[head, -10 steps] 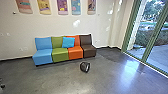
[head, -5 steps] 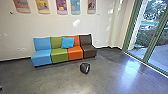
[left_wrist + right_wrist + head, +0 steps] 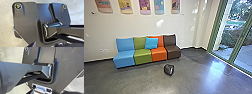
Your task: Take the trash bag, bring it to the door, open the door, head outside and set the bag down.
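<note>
Grey floor [image 3: 136, 81] ahead, and the robot's edged closer! What looks like the trash bag [image 3: 168, 70] sits before the colourful seats [image 3: 142, 55], not yet lifted. Grip open or closed? Can't tell.

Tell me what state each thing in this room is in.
Dark bundle (likely the trash bag), on the floor, not held
Blue cushion, propped against the backrests
Colored seats, side by side
Wall pictures, hung in a row
Green-framed glass, cannot tell if any door is open
</note>
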Robot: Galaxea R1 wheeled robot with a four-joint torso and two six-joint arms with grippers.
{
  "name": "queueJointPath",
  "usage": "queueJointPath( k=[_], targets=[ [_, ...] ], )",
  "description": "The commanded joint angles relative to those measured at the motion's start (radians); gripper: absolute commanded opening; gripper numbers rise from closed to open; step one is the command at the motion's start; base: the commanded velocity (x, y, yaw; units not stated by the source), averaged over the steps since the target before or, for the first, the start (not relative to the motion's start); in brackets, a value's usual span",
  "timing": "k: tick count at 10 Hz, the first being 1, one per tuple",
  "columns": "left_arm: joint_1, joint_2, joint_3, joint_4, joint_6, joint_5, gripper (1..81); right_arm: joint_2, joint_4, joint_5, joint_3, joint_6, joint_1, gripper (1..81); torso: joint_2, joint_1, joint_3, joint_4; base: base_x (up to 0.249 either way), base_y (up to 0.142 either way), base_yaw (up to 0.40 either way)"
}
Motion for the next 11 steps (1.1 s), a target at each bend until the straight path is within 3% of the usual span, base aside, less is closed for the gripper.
queueJointPath(
  k=[1, 8, 11],
  targets=[
    [-0.034, -0.006, 0.007, 0.000, 0.004, 0.058, 81.1, -0.001, -0.006, -0.068, 0.011, -0.005, 0.032, 81.1, -0.001, 0.000, 0.000, 0.000, 0.145, 0.000, 0.000],
    [-0.034, -0.005, 0.007, 0.000, 0.004, 0.058, 81.1, -0.001, -0.006, -0.068, 0.009, -0.005, 0.032, 81.1, -0.001, 0.000, 0.000, 0.000, 0.145, 0.000, 0.000],
    [-0.034, -0.005, 0.007, -0.002, 0.004, 0.058, 81.1, 0.000, -0.006, -0.070, 0.006, -0.005, 0.032, 81.1, -0.001, 0.000, 0.000, 0.000, 0.144, -0.071, 0.000]
  ],
)
